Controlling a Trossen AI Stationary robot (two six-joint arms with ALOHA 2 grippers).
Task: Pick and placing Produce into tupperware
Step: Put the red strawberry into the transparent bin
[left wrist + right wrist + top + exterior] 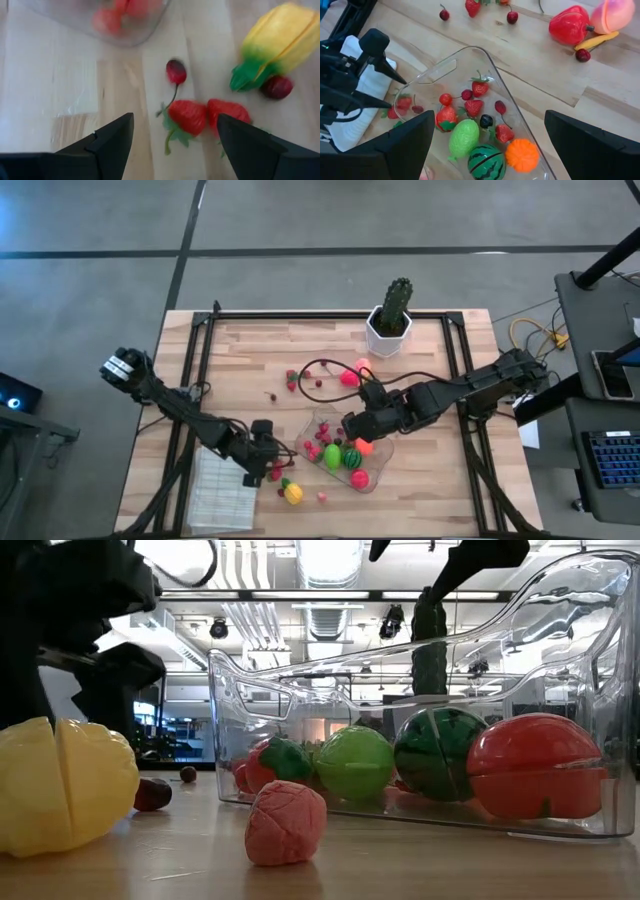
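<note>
Hovering with fingers apart over two strawberries [192,117] lying side by side just outside the tupperware [318,423], the left gripper [175,137] could pinch both or nudge one away, while the right gripper [490,150], also spread wide, hangs above the container.

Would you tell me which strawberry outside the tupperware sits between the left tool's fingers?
The stemmed strawberry, lying centred ahead of the open left tool; its neighbour lies nearer one finger.

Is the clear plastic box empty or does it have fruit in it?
Partly filled: the clear plastic box holds a striped green melon, an orange ball and strawberries.
</note>
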